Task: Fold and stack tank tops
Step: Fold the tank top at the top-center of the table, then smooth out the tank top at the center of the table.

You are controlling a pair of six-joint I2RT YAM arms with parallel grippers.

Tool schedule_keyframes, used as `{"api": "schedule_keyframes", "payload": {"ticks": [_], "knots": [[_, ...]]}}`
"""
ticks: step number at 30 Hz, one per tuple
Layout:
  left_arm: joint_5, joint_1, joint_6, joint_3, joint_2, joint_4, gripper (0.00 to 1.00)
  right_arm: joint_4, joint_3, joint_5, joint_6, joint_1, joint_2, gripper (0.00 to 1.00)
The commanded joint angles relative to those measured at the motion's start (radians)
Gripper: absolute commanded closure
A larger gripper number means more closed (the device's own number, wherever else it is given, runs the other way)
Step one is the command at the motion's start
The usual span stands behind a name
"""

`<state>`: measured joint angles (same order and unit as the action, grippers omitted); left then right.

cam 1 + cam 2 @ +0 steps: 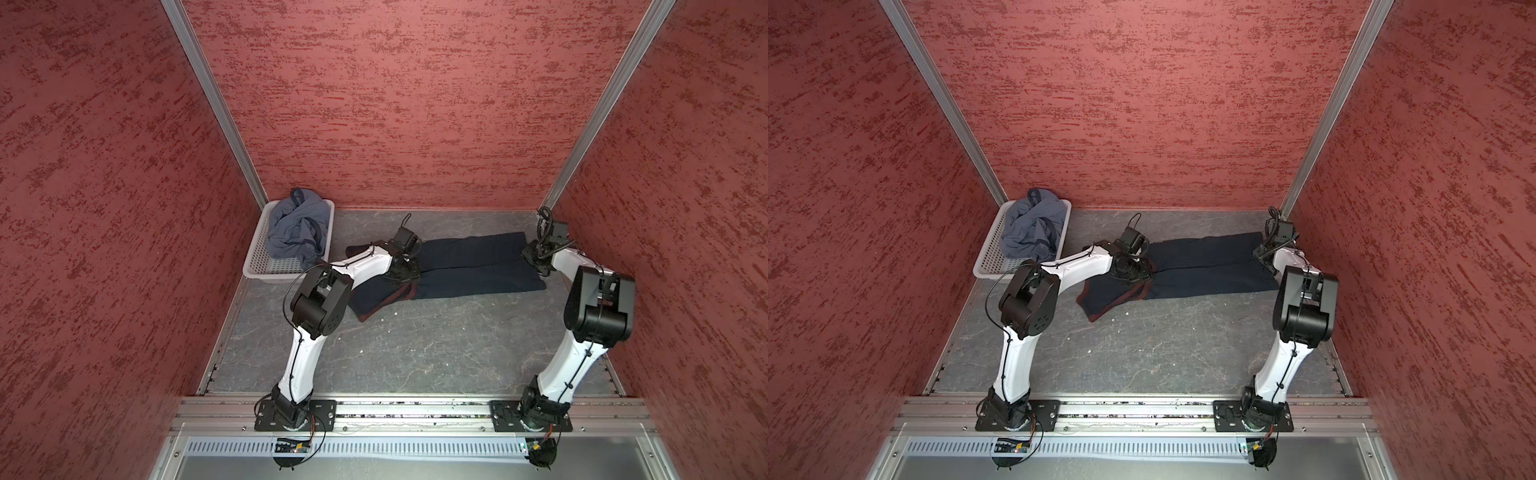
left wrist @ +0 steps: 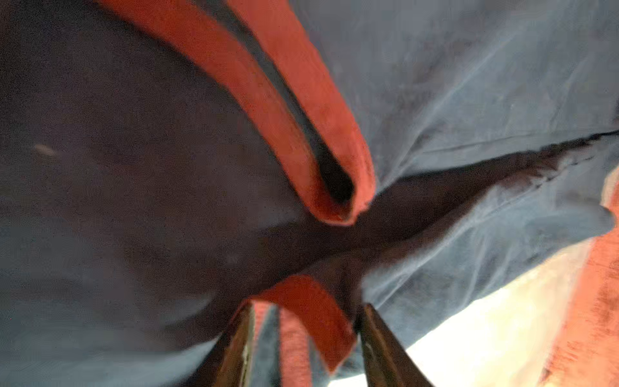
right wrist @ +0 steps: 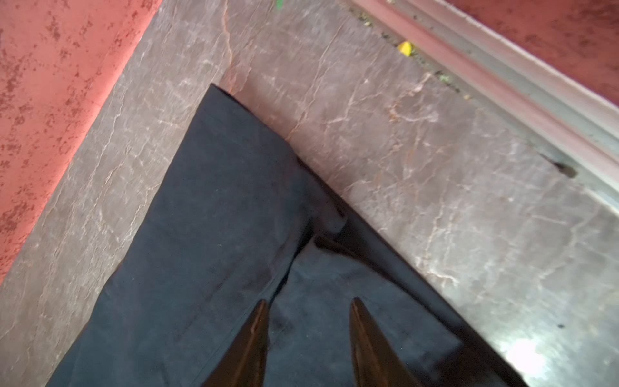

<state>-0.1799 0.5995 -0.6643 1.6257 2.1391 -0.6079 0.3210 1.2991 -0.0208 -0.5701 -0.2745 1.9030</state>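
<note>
Navy top (image 1: 469,266) lies on the table (image 1: 415,353), folded lengthwise. Left gripper (image 2: 308,303): jaws spread, strap (image 2: 315,321) between them. Right gripper (image 3: 310,300): jaws spread over the opposite end. I judge a crosswise fold comes next; both must pinch cloth. Grey top (image 1: 297,232) sits crumpled in the far basket (image 1: 258,253)

We see dark navy cloth tank top (image 1: 469,266), maroon trim (image 2: 301,134); slate blue-grey cloth tank top (image 1: 295,232); white perforated plastic basket (image 1: 261,249); grey veined tabletop (image 1: 415,345); mottled red walls (image 1: 374,104).
</note>
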Motion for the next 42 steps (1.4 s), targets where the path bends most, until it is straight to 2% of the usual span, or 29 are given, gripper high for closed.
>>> {"api": "schedule_keyframes", "payload": {"ticks": [1, 7, 15, 19, 22, 27, 38, 42], "knots": [[0.115, -0.005, 0.033, -0.025, -0.091, -0.027, 0.42, 0.009, -0.023, 0.060, 0.017, 0.024, -0.097, 0.54], [0.215, 0.031, 0.057, -0.182, -0.267, -0.053, 0.30, -0.002, -0.166, -0.015, 0.040, 0.109, -0.248, 0.50], [0.325, 0.080, 0.029, -0.526, -0.551, -0.166, 0.29, -0.013, -0.371, -0.120, 0.079, 0.189, -0.445, 0.48], [0.365, 0.090, -0.014, -0.629, -0.625, -0.238, 0.29, -0.012, -0.448, -0.140, 0.085, 0.199, -0.510, 0.48], [0.372, 0.079, -0.047, -0.675, -0.619, -0.247, 0.29, -0.022, -0.485, -0.142, 0.086, 0.201, -0.519, 0.48], [0.352, 0.035, -0.023, -0.702, -0.559, -0.131, 0.37, -0.034, -0.493, -0.155, 0.084, 0.201, -0.498, 0.48], [0.369, -0.079, 0.039, -0.589, -0.474, -0.061, 0.65, -0.033, -0.488, -0.151, 0.082, 0.200, -0.485, 0.47], [0.343, -0.122, 0.060, -0.549, -0.438, -0.053, 0.71, -0.036, -0.477, -0.155, 0.084, 0.200, -0.463, 0.47]]}}
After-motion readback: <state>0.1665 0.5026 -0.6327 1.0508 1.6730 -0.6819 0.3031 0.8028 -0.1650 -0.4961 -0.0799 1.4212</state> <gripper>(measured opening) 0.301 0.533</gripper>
